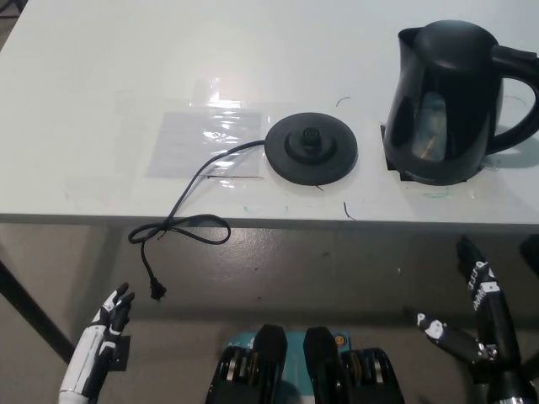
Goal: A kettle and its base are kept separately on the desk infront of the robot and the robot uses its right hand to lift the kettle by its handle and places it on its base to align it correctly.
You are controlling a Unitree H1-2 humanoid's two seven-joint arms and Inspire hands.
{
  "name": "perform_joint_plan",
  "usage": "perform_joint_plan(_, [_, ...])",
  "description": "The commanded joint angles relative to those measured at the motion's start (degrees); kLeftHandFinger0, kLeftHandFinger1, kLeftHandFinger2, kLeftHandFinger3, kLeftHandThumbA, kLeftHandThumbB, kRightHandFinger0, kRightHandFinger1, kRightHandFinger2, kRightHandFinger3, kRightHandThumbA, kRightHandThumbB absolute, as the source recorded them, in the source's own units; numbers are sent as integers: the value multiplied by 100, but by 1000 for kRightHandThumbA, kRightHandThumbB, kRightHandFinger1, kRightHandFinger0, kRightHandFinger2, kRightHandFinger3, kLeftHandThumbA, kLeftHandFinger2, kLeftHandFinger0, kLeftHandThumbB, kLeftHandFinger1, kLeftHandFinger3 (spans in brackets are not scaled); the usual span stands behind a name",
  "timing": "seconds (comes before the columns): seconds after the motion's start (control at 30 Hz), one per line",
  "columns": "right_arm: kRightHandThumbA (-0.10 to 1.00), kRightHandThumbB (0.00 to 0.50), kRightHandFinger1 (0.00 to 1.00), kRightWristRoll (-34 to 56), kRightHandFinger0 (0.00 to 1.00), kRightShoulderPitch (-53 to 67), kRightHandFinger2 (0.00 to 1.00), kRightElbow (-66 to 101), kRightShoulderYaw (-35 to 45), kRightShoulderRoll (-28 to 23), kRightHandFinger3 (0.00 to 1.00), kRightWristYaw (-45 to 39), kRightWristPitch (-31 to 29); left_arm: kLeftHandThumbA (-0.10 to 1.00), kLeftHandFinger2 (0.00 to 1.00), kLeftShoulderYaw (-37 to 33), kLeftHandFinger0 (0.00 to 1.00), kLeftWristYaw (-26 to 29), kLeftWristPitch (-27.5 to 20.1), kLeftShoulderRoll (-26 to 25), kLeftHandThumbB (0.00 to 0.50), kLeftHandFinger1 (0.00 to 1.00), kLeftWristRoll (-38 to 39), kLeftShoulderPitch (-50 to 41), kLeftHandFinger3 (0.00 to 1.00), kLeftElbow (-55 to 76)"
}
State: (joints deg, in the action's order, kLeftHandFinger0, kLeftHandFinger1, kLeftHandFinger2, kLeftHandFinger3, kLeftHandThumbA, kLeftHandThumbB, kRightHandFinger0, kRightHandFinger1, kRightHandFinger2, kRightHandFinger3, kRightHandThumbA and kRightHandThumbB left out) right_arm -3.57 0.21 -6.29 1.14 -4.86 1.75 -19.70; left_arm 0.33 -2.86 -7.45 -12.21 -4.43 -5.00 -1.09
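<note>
Glossy black kettle (pixel 450 101) sits beside round base (pixel 311 149); right robot hand (pixel 472 316) open.

kettle (pixel 446 105) on desk (pixel 101 76), base (pixel 311 149) to its left

We see a white desk (pixel 126 67) stretching across the view, ahead of the white left hand (pixel 114 310) and the black right hand (pixel 482 307) alike, both of which sit below its near edge. A clear, shiny sheet (pixel 202 139) lies flat on the desk, ahead of the left hand and a little toward the right hand's side. We spot two short dark pen marks: one (pixel 348 210) by the near edge, ahead and left of the right hand, another (pixel 343 101) farther beyond it. Grey floor (pixel 337 261) shows between the hands, and a dark slanted bar (pixel 29 311) runs just outside the left hand
</note>
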Motion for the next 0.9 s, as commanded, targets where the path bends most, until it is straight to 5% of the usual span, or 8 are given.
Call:
perform_joint_plan(0.0, [1000, 382, 1000, -69, 1000, 320, 1000, 772, 85, -5, 1000, 81, -400, 1000, 1000, -64, 1000, -308, -414, -83, 274, 1000, 334, 30, 1000, 219])
perform_joint_plan(0.13, [1000, 348, 1000, -94, 1000, 469, 1000, 1169, 159, -73, 1000, 78, -522, 1000, 1000, -79, 1000, -322, -454, -58, 304, 1000, 297, 29, 1000, 255])
perform_joint_plan(0.23, [1000, 337, 1000, -107, 1000, 531, 1000, 1481, 290, -117, 1000, 120, -586, 1000, 1000, -59, 1000, -346, -457, -55, 250, 1000, 338, -1, 1000, 266])
perform_joint_plan(0.37, [1000, 330, 1000, 129, 1000, 314, 1000, 1696, 496, -222, 1000, 113, -542, 1000, 1000, -12, 1000, -319, -398, -23, 266, 1000, 344, -82, 1000, 312])
perform_joint_plan(0.73, [1000, 387, 1000, 552, 1000, -689, 1000, 2050, 1206, -530, 1000, 269, 481, 1000, 1000, 1, 1000, -330, -429, 4, 282, 1000, 361, -203, 1000, 296])
perform_joint_plan(0.87, [1000, 336, 1000, 798, 1000, -1111, 1000, 1722, 1346, -816, 1000, 118, 666, 1000, 1000, 7, 1000, -342, -496, -2, 268, 1000, 368, -206, 1000, 219])
